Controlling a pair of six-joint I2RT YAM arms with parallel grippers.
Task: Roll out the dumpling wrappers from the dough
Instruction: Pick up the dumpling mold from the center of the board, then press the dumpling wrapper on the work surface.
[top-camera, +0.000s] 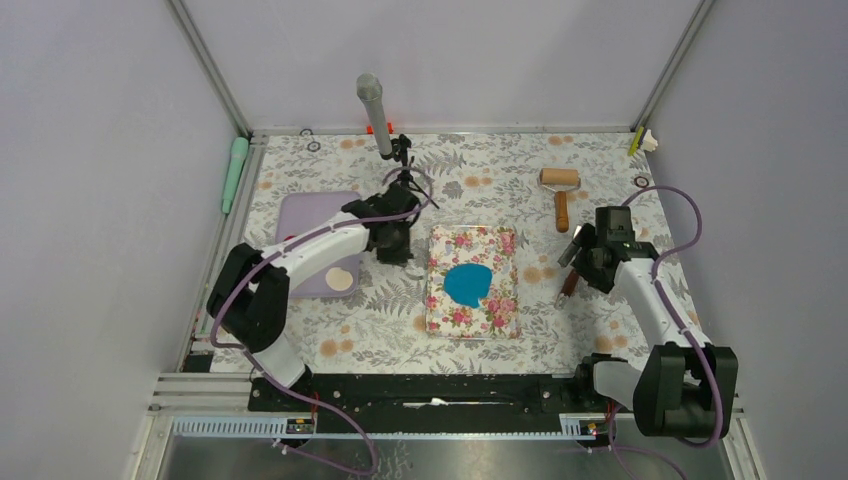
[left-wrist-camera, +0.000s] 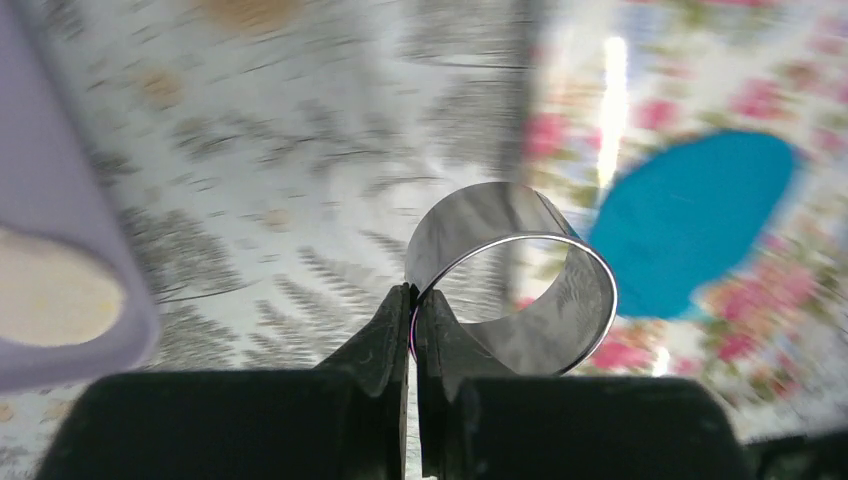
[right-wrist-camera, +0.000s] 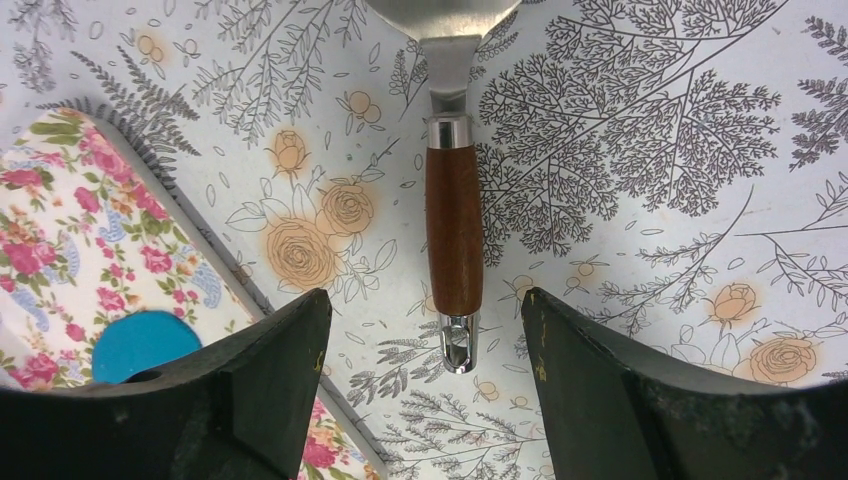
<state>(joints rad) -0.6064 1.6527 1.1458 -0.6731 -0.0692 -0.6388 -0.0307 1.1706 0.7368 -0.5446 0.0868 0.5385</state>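
So we've got our left gripper (left-wrist-camera: 412, 300) pinched tight on the wall of the shiny round metal cutter ring (left-wrist-camera: 480, 215), and the flattened bright blue clay dough (left-wrist-camera: 690, 225) lies off to its right on the pink floral mat (top-camera: 500, 315), nearer this arm.

L arm (top-camera: 300, 255): base at near-L edge of desk (top-camera: 480, 160), elbow bent and raised, forearm angled fwd and inward toward R. L tool (left-wrist-camera: 412, 300): points down, 2 fingers pressed together, pinching the wall of a metal ring (left-wrist-camera: 470, 215) between the tips. R arm (top-camera: 655, 305): base at near-R edge, forearm angled fwd and inward toward L. R tool (right-wrist-camera: 423, 300): points down, 2 fingers set wide apart, no grip.
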